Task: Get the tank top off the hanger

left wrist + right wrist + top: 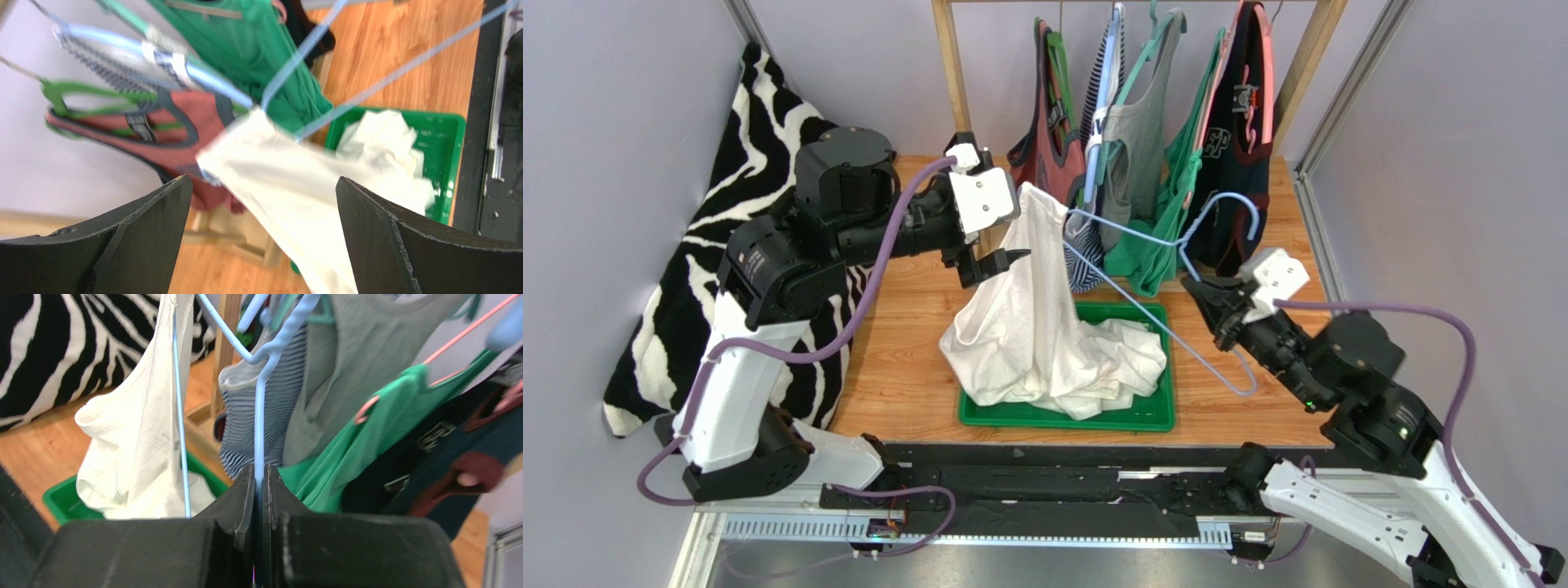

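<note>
I'm watching my right gripper [256, 478] clamping tight on the thin light-blue wire hanger [260, 422]. My left gripper [995, 263] is gaping wide, gripping nothing, beside the white fabric tank top [1038, 325], which is draping from the hanger's tip down into the green plastic tray [1155, 419].

We count two arms, a left arm [768, 306] and a right arm [1369, 392], plus one white tank top [1038, 319], one blue hanger [260, 429] and one green tray [1075, 422]. On the rack [950, 74] we make out five more: a red top [1053, 153], a striped top [1102, 92], a grey top [1136, 135], a green top [1149, 251] and a black top [1241, 147]. There is one zebra cloth [756, 159].
</note>
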You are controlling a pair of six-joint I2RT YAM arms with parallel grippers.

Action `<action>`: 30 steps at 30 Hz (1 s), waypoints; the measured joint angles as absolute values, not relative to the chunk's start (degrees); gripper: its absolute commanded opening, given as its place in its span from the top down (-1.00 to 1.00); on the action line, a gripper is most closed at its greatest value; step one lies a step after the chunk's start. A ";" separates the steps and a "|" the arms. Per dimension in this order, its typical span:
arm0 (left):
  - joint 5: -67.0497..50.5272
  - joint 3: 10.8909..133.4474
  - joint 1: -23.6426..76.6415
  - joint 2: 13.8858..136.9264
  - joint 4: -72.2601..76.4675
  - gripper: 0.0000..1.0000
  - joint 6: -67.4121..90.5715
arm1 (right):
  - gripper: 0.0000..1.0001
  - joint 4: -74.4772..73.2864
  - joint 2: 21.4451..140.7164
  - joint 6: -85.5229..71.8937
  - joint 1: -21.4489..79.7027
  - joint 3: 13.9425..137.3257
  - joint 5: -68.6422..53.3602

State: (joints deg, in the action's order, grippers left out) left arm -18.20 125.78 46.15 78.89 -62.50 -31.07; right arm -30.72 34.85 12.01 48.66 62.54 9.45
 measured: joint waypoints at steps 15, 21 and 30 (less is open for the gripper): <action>-14.90 100.20 42.06 72.88 -58.37 -0.94 -23.97 | 1.00 -27.16 30.61 21.37 48.66 63.09 10.35; -15.27 101.82 41.98 75.11 -55.31 -0.81 -20.51 | 1.00 -29.19 30.57 21.21 48.66 66.50 7.86; -25.45 109.78 41.04 82.32 -52.90 1.00 -13.50 | 1.00 -31.42 29.17 20.80 48.66 66.94 6.46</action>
